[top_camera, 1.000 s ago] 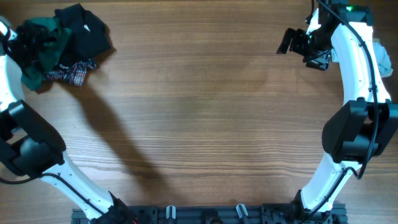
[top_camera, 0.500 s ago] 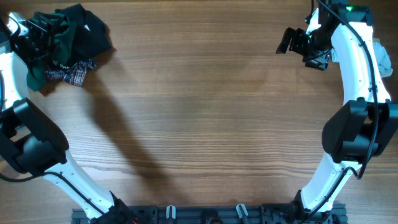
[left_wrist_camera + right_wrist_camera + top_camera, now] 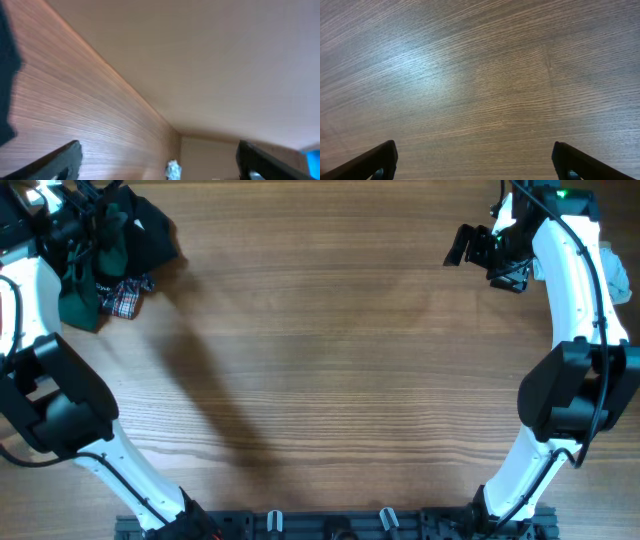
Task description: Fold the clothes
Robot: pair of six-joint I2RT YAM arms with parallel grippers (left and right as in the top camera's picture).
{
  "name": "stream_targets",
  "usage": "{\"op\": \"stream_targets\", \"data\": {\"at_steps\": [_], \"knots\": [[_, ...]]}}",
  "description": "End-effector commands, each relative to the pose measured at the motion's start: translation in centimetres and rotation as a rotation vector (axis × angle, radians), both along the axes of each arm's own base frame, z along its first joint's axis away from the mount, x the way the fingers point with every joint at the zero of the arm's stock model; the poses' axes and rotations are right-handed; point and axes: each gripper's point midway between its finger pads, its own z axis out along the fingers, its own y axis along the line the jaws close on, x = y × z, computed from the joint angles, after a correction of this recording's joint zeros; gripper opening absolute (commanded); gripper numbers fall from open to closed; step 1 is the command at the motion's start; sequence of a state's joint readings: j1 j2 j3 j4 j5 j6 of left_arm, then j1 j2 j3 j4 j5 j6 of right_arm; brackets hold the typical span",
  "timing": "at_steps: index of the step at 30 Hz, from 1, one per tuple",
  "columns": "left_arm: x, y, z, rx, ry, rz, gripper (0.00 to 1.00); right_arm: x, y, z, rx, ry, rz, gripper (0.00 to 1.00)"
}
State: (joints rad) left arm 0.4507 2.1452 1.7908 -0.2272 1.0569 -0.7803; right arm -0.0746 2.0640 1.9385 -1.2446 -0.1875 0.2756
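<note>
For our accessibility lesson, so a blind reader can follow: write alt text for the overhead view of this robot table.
A dark green fabric garment lies heaped with a black shirt and red-blue plaid cloth at the far-left corner of a wooden table, the left gripper open over the heap. The right gripper hangs open over bare wood at far right.

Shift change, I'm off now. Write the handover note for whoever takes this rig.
Left hand: open, nothing between its fingers, at the far left corner of the wooden table.
Right hand: open, empty, above bare wood.
Large dark green fabric garment: bunched and unfolded in that corner, against the black shirt with red-blue plaid.
Done: no fold.
Left: pull the green garment clear, spread it flat, fold it.
</note>
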Motion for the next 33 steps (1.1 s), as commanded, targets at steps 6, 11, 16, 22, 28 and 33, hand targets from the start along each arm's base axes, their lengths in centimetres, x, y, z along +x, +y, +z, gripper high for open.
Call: {"op": "stream_targets", "data": {"at_steps": [6,11,16,22,28,33], "knots": [[-2.0,-4.1,3.9,-0.075,-0.094,-0.204,0.82,0.2,0.3,0.9,0.018,-0.024,-0.010,1.00],[-2.9,-1.5,-5.7,0.289,0.311,0.095,0.87,0.2,0.3,0.9,0.017,-0.024,-0.010,1.00],[-3.6,-4.1,-8.6,0.509,0.443,0.115,0.95,0.7,0.3,1.0,0.017,-0.042,-0.010,1.00],[-3.0,-2.7,-9.1,0.802,0.536,0.411,1.00,0.8,0.3,1.1,0.015,-0.050,-0.007,1.00],[-4.8,-4.0,-6.3,1.032,0.552,0.607,1.00,1.1,0.2,1.1,0.014,-0.061,-0.007,1.00],[-6.6,-3.4,-6.3,1.035,0.621,0.765,1.00,1.1,0.2,1.1,0.008,-0.066,0.016,1.00]]}}
